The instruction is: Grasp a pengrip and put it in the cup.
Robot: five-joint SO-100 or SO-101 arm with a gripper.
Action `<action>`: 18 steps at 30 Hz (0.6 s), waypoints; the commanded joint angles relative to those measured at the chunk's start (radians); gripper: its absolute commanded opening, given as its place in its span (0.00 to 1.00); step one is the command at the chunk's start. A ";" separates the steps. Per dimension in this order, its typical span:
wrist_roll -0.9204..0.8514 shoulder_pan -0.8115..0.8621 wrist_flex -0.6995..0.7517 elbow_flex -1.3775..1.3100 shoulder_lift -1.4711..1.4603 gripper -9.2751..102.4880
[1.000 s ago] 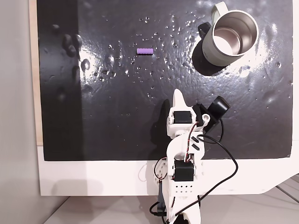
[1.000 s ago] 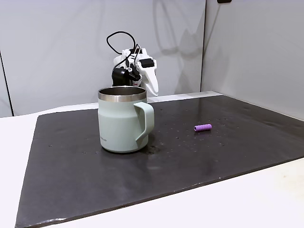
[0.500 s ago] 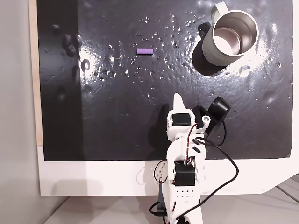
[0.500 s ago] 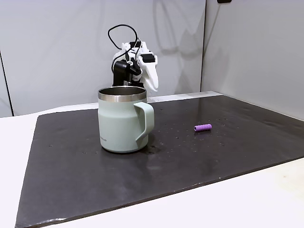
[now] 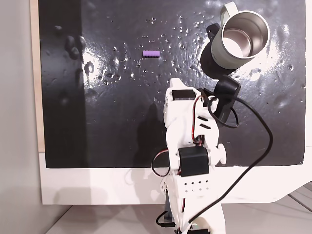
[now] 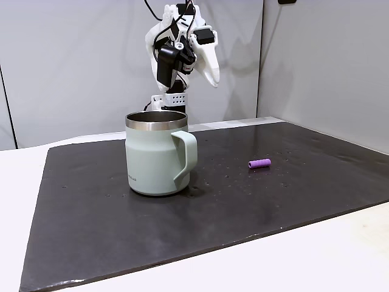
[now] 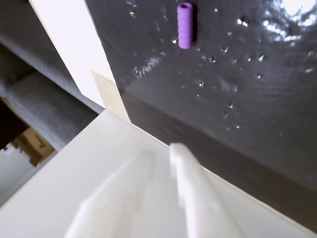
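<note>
- Pengrip (image 5: 150,53) lies on its side on the black mat (image 5: 107,122), out in the open, well apart from the cup (image 5: 237,41). In the side-on fixed view it sits to the right of the cup, past the handle (image 6: 259,163). Wrist view shows it near the top of the picture, ribbed, with an open bore at one end (image 7: 184,26).
- Handling, as judged: very light, a short soft-looking tube, probably rubbery so not slippery. Round, so it could roll if nudged on one side. It is small, so the fingers need to be well centred on it.
- Where to take hold: across the middle of its length, fingers either side of the barrel, coming down from above.
- Cup (image 6: 157,152): upright on the mat, handle toward the pengrip side in the side-on view. Steel interior looks empty from above. Wide mouth, an easy drop target.
- Tool (image 6: 208,66): raised high above the bench, behind the cup, carrying nothing. In the wrist view (image 7: 161,163) the blurred fingers sit close together, only a narrow gap between them.
- Grasp not yet made.
</note>
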 commanded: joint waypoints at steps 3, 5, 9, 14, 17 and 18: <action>0.063 -0.037 0.040 -0.224 -0.198 0.22; 0.083 -0.049 0.074 -0.291 -0.276 0.25; 0.146 -0.071 0.135 -0.396 -0.400 0.28; 0.195 -0.094 0.219 -0.541 -0.569 0.30; 0.236 -0.092 0.336 -0.719 -0.723 0.30; 0.247 -0.092 0.373 -0.781 -0.772 0.30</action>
